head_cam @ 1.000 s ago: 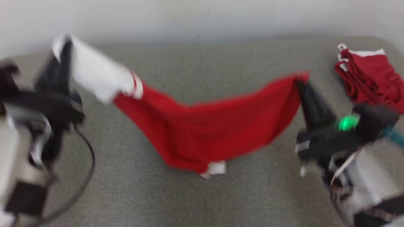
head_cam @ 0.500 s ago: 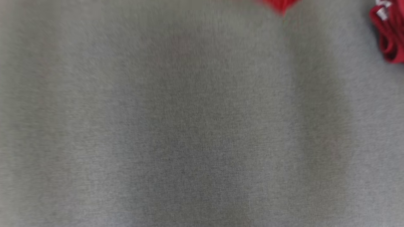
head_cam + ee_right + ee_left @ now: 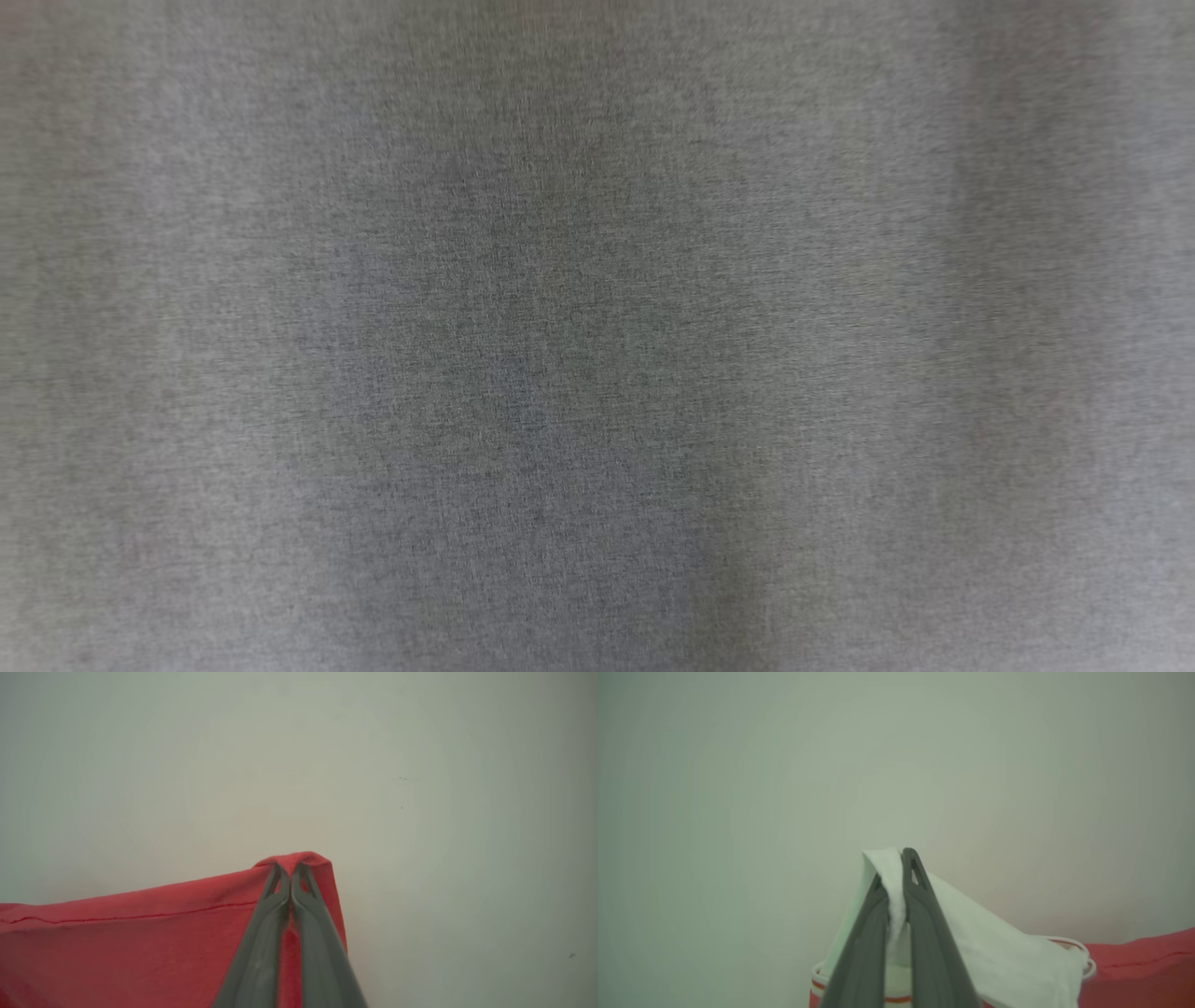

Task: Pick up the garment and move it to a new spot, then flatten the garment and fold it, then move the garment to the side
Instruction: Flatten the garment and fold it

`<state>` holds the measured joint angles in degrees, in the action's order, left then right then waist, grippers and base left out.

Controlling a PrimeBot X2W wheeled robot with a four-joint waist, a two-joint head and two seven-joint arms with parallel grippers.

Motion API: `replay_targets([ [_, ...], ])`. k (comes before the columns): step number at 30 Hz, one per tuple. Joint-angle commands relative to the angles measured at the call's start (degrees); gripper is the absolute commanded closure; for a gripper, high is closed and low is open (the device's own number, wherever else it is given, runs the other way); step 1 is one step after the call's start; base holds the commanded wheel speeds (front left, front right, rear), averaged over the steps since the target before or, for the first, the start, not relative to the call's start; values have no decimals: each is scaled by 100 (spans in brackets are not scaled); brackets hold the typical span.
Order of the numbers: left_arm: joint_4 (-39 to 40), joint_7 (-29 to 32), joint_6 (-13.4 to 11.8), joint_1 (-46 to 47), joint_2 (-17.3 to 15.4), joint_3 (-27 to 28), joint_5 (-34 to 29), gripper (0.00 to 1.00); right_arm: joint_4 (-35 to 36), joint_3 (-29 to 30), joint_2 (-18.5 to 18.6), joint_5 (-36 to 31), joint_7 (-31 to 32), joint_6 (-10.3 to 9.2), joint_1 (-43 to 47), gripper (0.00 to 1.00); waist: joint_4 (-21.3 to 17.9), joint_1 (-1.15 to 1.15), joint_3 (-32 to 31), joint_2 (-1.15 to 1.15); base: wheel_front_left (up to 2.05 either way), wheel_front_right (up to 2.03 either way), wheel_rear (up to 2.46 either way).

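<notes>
Grey woven cloth runs across the head view, smeared by blur. It is perhaps the surface under the work, but I cannot tell more than that.

In the left wrist view the left end effector stands before the pale wall, its two dark fingers pinching a fold of the white part of the garment. The white part drapes away from the fingers in front of the wall, past a red-striped trim, into the red body.

In the right wrist view the right end effector is pressed together on a red corner of the same garment, also in front of the wall. A stitched edge runs off from the grip.

So the garment hangs before the wall, caught at two ends. I judge this grip is chosen so the cloth spreads between the arms and can be laid down flat for folding. The left wrist view gives the white part and trim. The right wrist view gives the stitched red edge and how straight it runs.
</notes>
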<state>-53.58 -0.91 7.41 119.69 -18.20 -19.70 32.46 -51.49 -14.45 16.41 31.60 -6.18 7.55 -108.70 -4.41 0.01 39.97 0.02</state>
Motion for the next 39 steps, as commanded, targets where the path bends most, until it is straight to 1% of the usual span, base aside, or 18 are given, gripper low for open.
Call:
replay_targets([
  [1, 2, -71, 6, 2, 23, -34, 105, 100, -47, -48, 15, 47, -49, -13, -7, 100, 26, -1, 167, -2, 0, 0, 0],
  [5, 168, -253, 2, -440, 20, -390, 371, 100, -3, -436, 96, 319, -222, -13, 298, 100, 49, -1, 103, -2, 0, 0, 0],
  [7, 447, -397, 3, -777, -113, -647, 483, 100, 118, -626, 181, 517, -327, -13, 560, 100, 45, -1, -41, -2, 0, 0, 0],
  [8, 567, -510, -2, -982, -194, -620, 674, 100, 215, -744, 215, 622, -383, -13, 739, 100, 27, -1, -135, -2, 0, 0, 0],
  [13, 1295, -959, 1, -2485, -560, -750, 1145, 100, 896, -1343, 466, 1114, -579, -13, 1953, 100, 17, -1, -746, -2, 0, 0, 0],
  [16, 1834, -1122, -29, -3613, -764, -647, 1365, 100, 1405, -1532, 713, 1405, -676, -13, 2892, 100, 44, -1, -1163, -2, 0, 0, 0],
  [18, 2341, -1207, -218, -4425, -849, -500, 1553, 100, 1801, -1622, 835, 1559, -723, -13, 3536, 100, 57, -1, -1384, -2, 0, 0, 0],
  [20, 2912, -1258, -445, -5303, -913, -442, 1662, 100, 2186, -1689, 1051, 1648, -757, -13, 4234, 100, 104, -1, -1586, -2, 0, 0, 0],
  [21, 3198, -1269, -545, -5712, -972, -463, 1653, 100, 2372, -1650, 1141, 1730, -770, -13, 4575, 100, 131, -1, -1673, -2, 0, 0, 0],
  [23, 3823, -1302, -835, -6539, -1033, -420, 1738, 100, 2744, -1607, 1332, 1715, -806, -13, 5256, 100, 161, -1, -1840, -2, 0, 0, 0],
  [25, 4428, -1314, -1108, -7289, -1088, -374, 1843, 100, 3065, -1487, 1438, 1790, -811, -13, 5925, 100, 188, -1, -1969, -2, 0, 0, 0],
  [27, 4949, -1325, -1351, -8004, -1118, -364, 1913, 100, 3348, -1388, 1567, 1681, -803, -13, 6539, 100, 194, -1, -2079, -2, 0, 0, 0],
  [31, 5685, -1385, -1816, -9348, -1096, -202, 2031, 100, 3743, -1079, 1567, 1491, -776, -13, 7601, 100, 153, -1, -2292, -2, 0, 0, 0],
  [32, 5685, -1385, -1816, -9348, -1096, -202, 2031, 100, 3743, -1079, 1567, 1491, -776, -13, 7601, 100, 153, -1, -2292, -2, 0, 0, 0],
  [33, 5805, -1398, -1902, -9662, -1038, -120, 2073, 100, 3787, -1001, 1490, 1508, -739, -13, 7879, 100, 145, -1, -2358, -2, 0, 0, 0],
  [34, 5903, -1412, -1954, -9982, -984, -84, 2112, 100, 3861, -945, 1495, 1396, -697, -13, 8131, 100, 151, -1, -2410, -2, 0, 0, 0],
  [37, 6079, -1430, -2040, -10788, -866, 38, 2093, 100, 4033, -746, 1365, 1211, -603, -13, 8850, 100, 171, -1, -2575, -2, 0, 0, 0],
  [39, 6198, -1436, -2049, -11245, -672, 166, 2155, 100, 4122, -622, 1284, 1134, -526, -13, 9278, 100, 178, -1, -2681, -2, 0, 0, 0],
])
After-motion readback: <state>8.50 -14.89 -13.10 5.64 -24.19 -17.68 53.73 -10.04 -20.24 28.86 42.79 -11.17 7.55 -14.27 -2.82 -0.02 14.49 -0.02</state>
